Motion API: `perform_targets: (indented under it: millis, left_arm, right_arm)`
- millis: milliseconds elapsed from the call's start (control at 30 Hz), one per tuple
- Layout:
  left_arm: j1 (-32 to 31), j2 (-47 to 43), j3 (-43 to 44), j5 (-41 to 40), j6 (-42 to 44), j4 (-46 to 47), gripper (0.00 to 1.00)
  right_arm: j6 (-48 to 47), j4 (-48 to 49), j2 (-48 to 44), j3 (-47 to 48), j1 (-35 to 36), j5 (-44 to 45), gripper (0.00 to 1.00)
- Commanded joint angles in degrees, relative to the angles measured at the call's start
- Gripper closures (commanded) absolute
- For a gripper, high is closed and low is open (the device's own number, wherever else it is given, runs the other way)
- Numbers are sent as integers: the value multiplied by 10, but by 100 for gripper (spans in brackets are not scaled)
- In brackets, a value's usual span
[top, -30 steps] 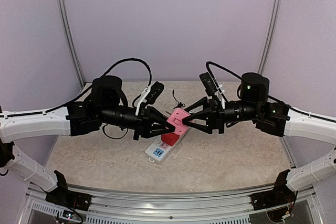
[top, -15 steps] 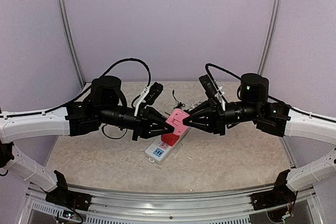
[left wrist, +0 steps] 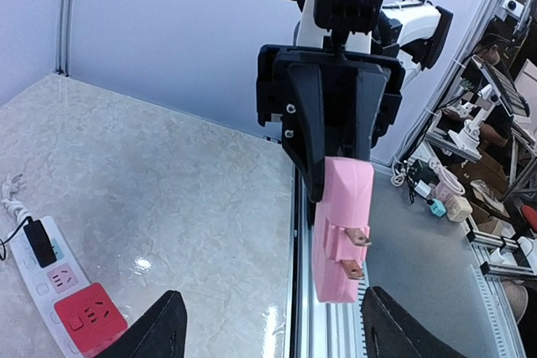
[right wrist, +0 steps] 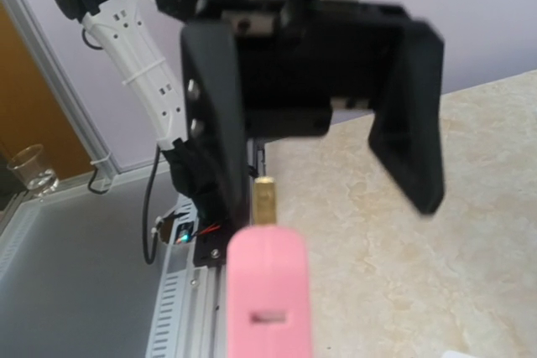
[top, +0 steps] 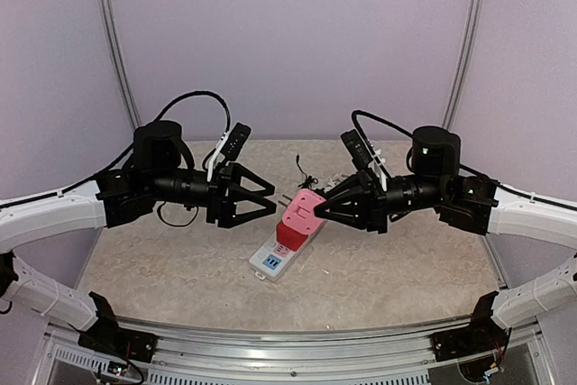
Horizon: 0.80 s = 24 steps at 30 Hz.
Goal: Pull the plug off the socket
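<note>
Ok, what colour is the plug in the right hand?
The plug is pink; the left wrist view shows it best.

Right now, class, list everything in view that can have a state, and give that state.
pink plug, out of the socket, prongs bare, held in the air.
socket, lying flat on the table.
black plug, plugged into the socket.
left fingers, open, empty.
right fingers, shut on the pink plug.
</note>
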Motion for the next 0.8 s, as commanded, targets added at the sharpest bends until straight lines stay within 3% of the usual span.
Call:
perform_targets:
  millis: [0,767]
  left_arm:
    - [11,-11,-7,-5,-19,15,30]
    - [-30,36,35,-6,-1,-5,31]
  right_arm:
    - [0,-2,9,9,-3,-25,100]
    - [-6,-17,18,13,-3,-3,100]
